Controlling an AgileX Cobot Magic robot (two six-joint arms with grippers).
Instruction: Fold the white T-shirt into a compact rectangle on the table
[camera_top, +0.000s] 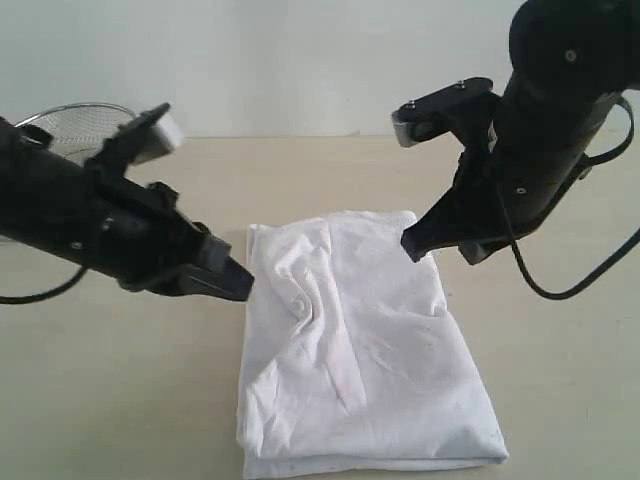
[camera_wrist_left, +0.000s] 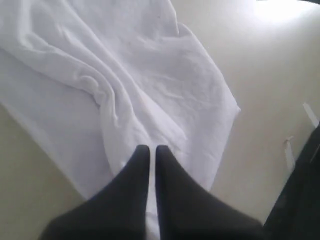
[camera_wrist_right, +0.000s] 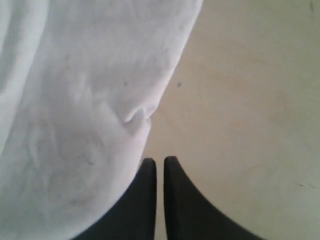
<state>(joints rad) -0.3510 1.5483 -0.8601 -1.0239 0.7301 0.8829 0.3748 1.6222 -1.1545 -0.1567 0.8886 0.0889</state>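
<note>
The white T-shirt (camera_top: 355, 350) lies folded in a long rumpled rectangle on the table (camera_top: 120, 390), plain side up, with no lettering showing. My left gripper (camera_top: 243, 284) hovers at the shirt's left edge near its far end, shut and holding nothing. In the left wrist view the shut tips (camera_wrist_left: 150, 148) hang over the shirt (camera_wrist_left: 140, 75). My right gripper (camera_top: 409, 244) is shut and empty above the shirt's far right corner. The right wrist view shows its tips (camera_wrist_right: 160, 161) over bare table beside the shirt's edge (camera_wrist_right: 75, 100).
A round wire-mesh basket (camera_top: 72, 128) stands at the back left behind the left arm. A black cable (camera_top: 560, 290) loops down from the right arm over the table. Bare tabletop lies to both sides of the shirt.
</note>
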